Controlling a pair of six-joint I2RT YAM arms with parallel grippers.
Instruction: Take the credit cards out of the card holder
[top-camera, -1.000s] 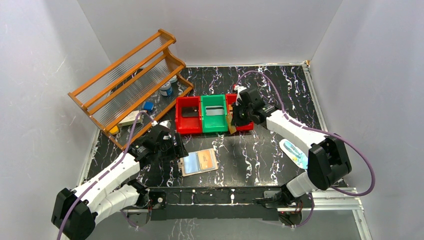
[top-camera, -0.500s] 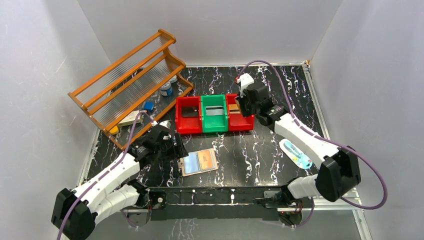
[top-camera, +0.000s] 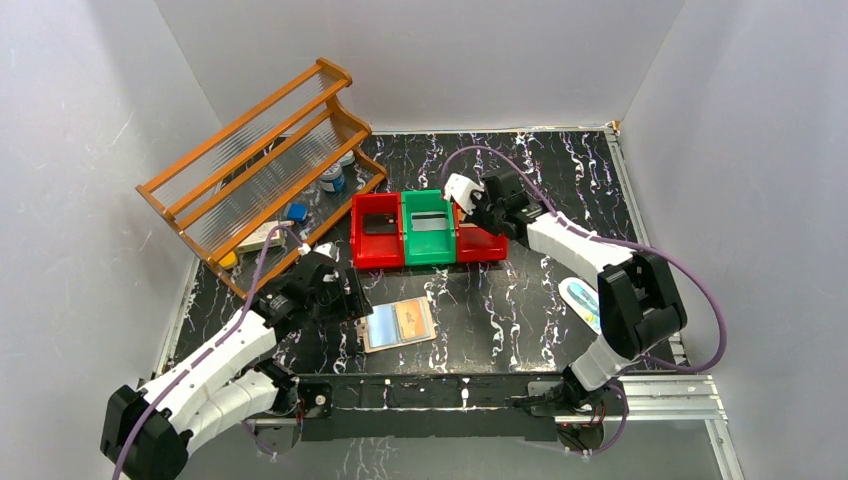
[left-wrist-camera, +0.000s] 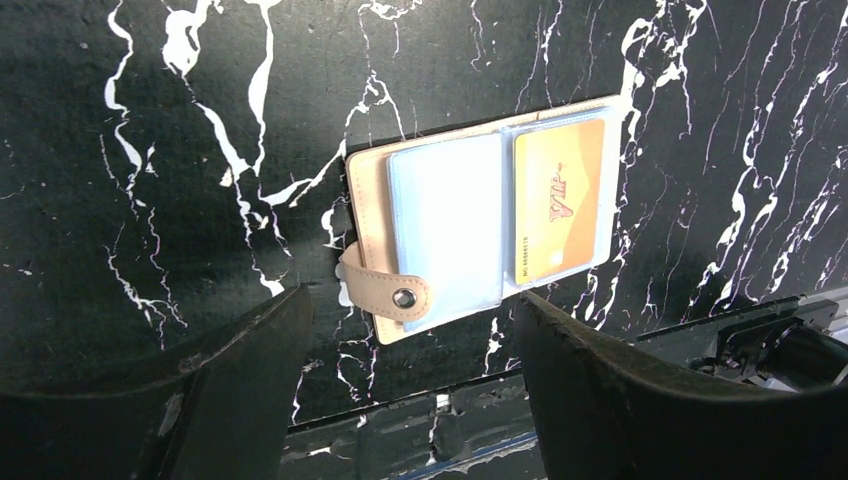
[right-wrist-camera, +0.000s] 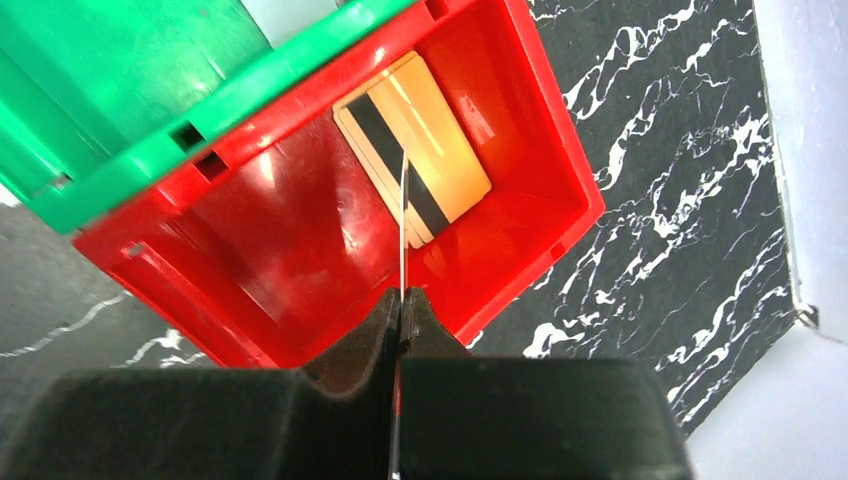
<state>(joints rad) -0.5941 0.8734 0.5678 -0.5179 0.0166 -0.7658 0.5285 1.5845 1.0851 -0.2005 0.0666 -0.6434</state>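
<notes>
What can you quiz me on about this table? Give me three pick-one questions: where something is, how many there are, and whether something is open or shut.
1. Where is the gold card with the black stripe?
A. in the right-hand red bin
B. in the green bin
C. on the wooden rack

2. How many bins stand in the row?
A. two
B. three
C. five

3. How is the card holder?
A. snapped shut
B. lying open
C. standing on its edge

Answers:
1 A, the card lies flat on the red floor of that bin.
2 B, they sit side by side: red, green, red.
3 B, its pale blue sleeves face up and the strap is undone.
</notes>
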